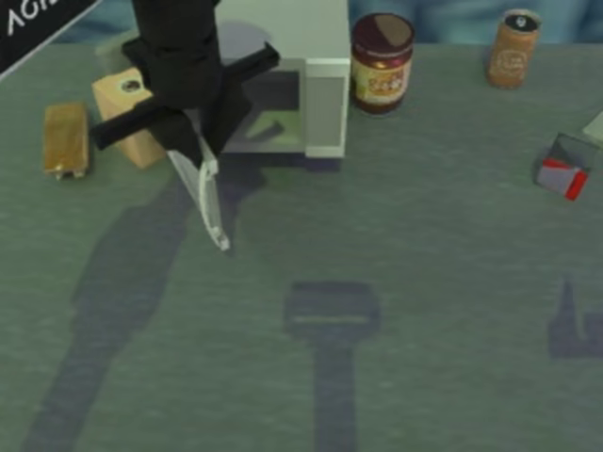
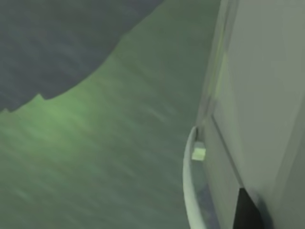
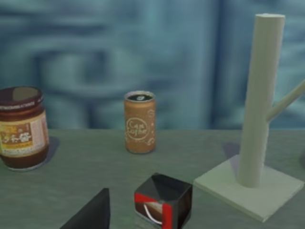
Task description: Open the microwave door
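Note:
The light grey-white microwave (image 1: 292, 38) stands at the back left of the table. Its door (image 1: 209, 198) is swung out toward the front, and the cavity (image 1: 273, 113) shows beside the control strip (image 1: 326, 108). My left gripper (image 1: 193, 132) hangs over the door's upper edge, shut on the door at its handle. In the left wrist view the curved white handle (image 2: 188, 186) runs beside the door panel (image 2: 257, 95), with one dark finger (image 2: 248, 212) against the panel. My right arm is parked out of the top view; one dark finger (image 3: 93, 212) shows in its wrist view.
A tan wooden block (image 1: 122, 108) and a golden-brown bar (image 1: 66, 139) lie left of the microwave. A brown jar (image 1: 382, 64) stands right of it, a can (image 1: 512, 47) farther right. A red-and-black box (image 1: 562, 169) and a white post stand (image 3: 257, 105) are at the right.

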